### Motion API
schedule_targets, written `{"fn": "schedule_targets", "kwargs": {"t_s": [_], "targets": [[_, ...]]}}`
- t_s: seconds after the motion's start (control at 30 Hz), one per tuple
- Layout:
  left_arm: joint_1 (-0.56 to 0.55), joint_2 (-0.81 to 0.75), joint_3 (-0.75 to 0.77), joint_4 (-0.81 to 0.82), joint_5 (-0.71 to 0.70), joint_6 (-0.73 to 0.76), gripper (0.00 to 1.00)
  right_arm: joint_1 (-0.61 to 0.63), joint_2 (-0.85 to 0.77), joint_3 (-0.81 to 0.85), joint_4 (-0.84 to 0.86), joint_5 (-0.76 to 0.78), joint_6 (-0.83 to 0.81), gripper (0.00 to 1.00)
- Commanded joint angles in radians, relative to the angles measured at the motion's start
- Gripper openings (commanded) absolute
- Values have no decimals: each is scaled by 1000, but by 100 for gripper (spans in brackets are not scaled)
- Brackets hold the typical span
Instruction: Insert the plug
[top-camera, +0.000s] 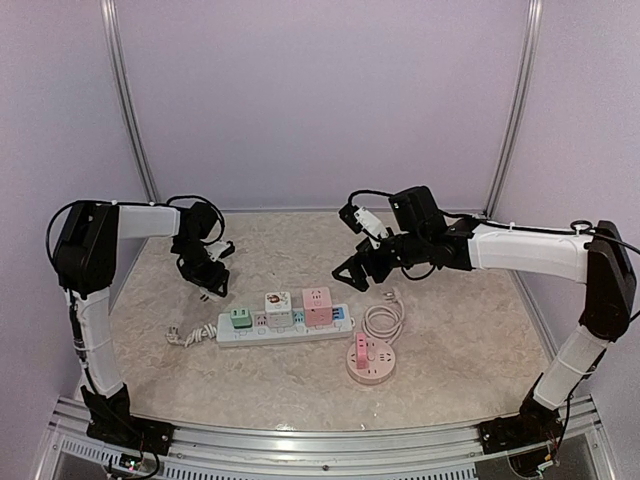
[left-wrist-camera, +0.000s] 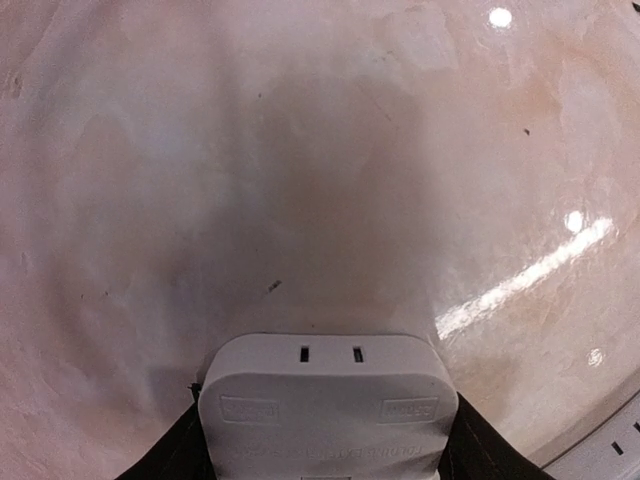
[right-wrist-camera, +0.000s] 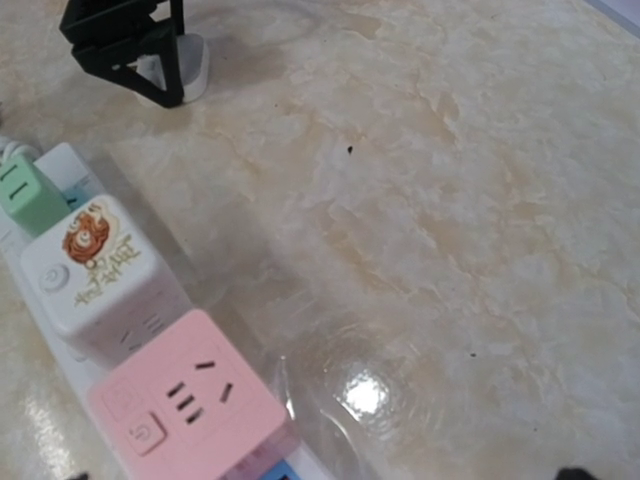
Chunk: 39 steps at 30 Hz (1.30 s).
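The left pincer is gripping the white plug, well apart from the power strip, so nothing is being inserted yet. The right pincer is hanging open.

Bare table behind power strip, between arms: open lane. More free room right of round pink socket.
Strip lies across centre. Green adapter, white cube and pink cube stand on it in a row, blocking low crossing.
Coiled cable clutters gap between strip's right end and socket.
White plug fills space between left gripper fingers.
Right gripper, jaws spread, hangs behind pink cube.
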Motion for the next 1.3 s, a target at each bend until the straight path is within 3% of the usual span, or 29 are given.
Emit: {"fn": "schedule_targets", "kwargs": {"t_s": [0.0,0.2,0.33,0.53,0.83,1.07,1.27], "targets": [[-6,-9,-24,-27,-3,39,23,12,-5,-5,5,14,26,100],[-20,-117,11,-68,-36,94,3,10,12,129,-84,105,232,99],[-57,-251,49,-122,-37,134,2,7,32,215,-62,92,431,93],[-183,-442,109,-181,-91,202,2,20,98,278,119,5,706,76],[-365,-592,262,-267,-28,231,2,158,209,418,283,66,767,69],[-453,-606,259,-262,-93,249,2,212,275,446,423,8,836,64],[-491,-606,284,-257,-134,260,2,225,335,480,429,-37,894,57]]}}
